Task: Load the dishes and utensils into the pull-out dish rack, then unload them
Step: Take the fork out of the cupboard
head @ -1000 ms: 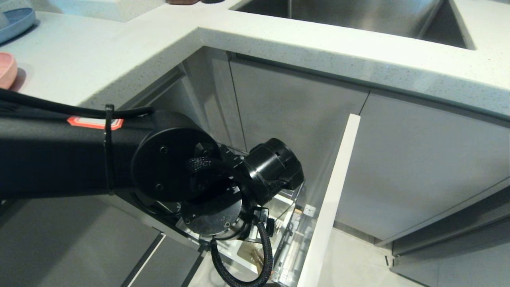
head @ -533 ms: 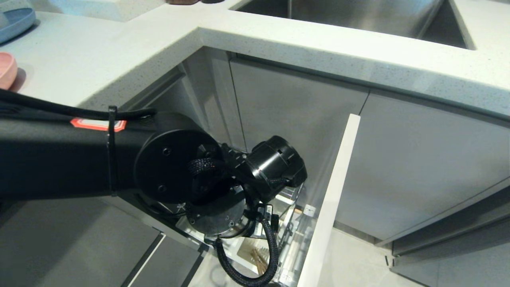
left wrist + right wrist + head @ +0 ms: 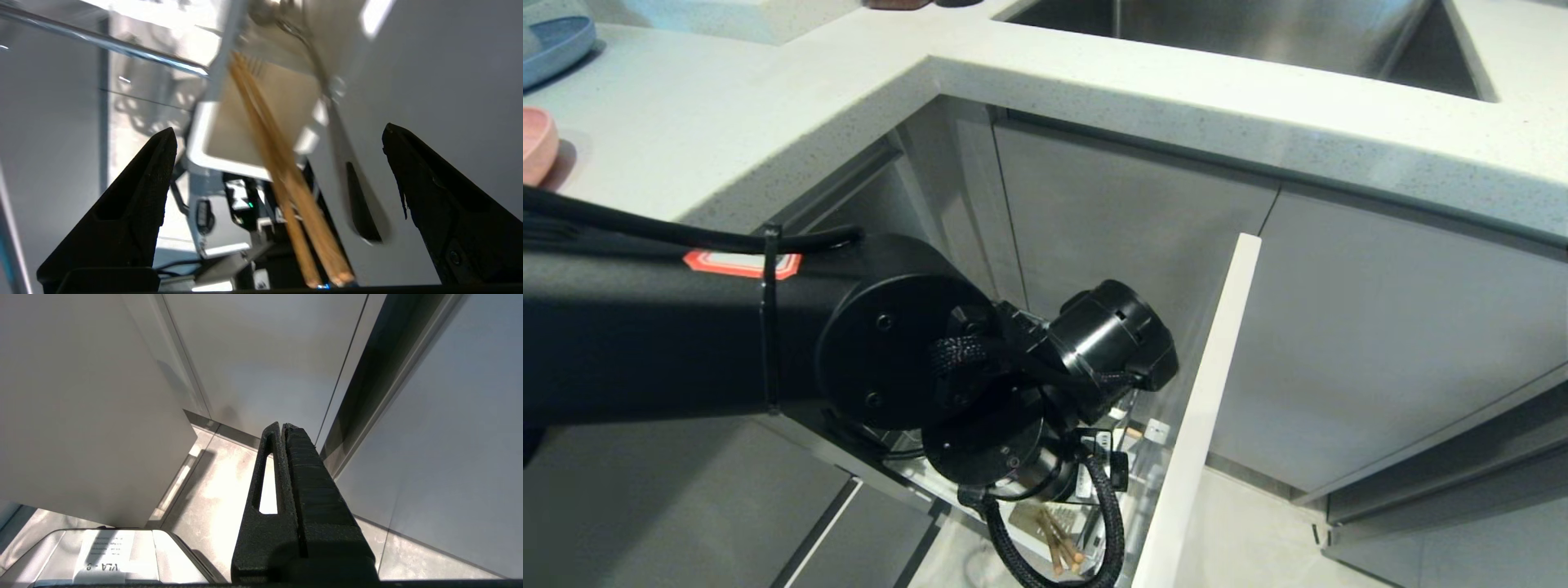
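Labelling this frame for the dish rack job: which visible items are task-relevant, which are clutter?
Job:
chopsticks standing in the white utensil caddy
pink bowl on the counter
left gripper, open around the chopsticks

Lying about:
blue plate
sink
right gripper, shut, parked

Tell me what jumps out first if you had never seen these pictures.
The big black left arm fills the head view's left half, reaching down into the pull-out dish rack under the white countertop. Its left claw stands wide open around the wooden chopsticks in the white utensil caddy.
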You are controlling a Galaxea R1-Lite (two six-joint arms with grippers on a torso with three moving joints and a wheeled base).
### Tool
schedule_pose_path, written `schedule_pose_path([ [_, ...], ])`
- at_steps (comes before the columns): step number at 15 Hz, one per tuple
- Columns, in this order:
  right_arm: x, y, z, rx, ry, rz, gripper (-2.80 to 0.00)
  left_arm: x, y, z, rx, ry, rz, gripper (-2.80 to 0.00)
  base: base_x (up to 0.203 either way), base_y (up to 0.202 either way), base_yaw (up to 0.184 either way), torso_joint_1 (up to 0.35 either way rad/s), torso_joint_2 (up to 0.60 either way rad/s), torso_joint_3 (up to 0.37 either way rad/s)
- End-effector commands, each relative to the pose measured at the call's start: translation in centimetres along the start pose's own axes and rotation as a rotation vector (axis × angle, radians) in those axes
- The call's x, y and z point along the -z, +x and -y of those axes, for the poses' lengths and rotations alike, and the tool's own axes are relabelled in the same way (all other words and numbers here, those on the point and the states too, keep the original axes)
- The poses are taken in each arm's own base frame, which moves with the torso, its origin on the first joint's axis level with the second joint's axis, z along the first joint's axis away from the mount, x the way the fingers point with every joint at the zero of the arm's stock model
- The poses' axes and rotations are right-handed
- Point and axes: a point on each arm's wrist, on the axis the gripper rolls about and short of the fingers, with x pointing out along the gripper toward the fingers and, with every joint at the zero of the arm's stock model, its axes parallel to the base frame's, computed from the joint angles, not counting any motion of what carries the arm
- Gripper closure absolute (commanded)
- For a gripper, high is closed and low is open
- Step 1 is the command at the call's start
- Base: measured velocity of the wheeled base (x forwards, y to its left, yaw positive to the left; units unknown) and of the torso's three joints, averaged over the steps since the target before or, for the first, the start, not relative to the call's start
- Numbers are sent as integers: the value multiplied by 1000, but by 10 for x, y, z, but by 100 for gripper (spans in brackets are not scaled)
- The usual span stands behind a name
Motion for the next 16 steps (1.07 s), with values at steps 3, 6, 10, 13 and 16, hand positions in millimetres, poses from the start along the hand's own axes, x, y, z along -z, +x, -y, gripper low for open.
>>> schedule_pose_path([
  [3, 0, 0, 0, -1, 1, -2, 0, 6, 1, -3, -47, 36, -50, -280, 0, 0, 0, 0, 0, 0],
  [6, 0, 0, 0, 0, 1, -2, 0, 7, 2, -5, -77, 48, -68, -280, 0, 0, 0, 0, 0, 0],
  [10, 0, 0, 0, 0, 1, 0, 0, 5, 3, -10, -128, 38, -32, -280, 0, 0, 0, 0, 0, 0],
  [13, 0, 0, 0, 0, 1, -1, 0, 3, 4, -12, -141, 33, -25, -280, 0, 0, 0, 0, 0, 0],
  [16, 0, 0, 0, -1, 0, 0, 0, 1, 6, -15, -155, 23, -20, -280, 0, 0, 0, 0, 0, 0],
])
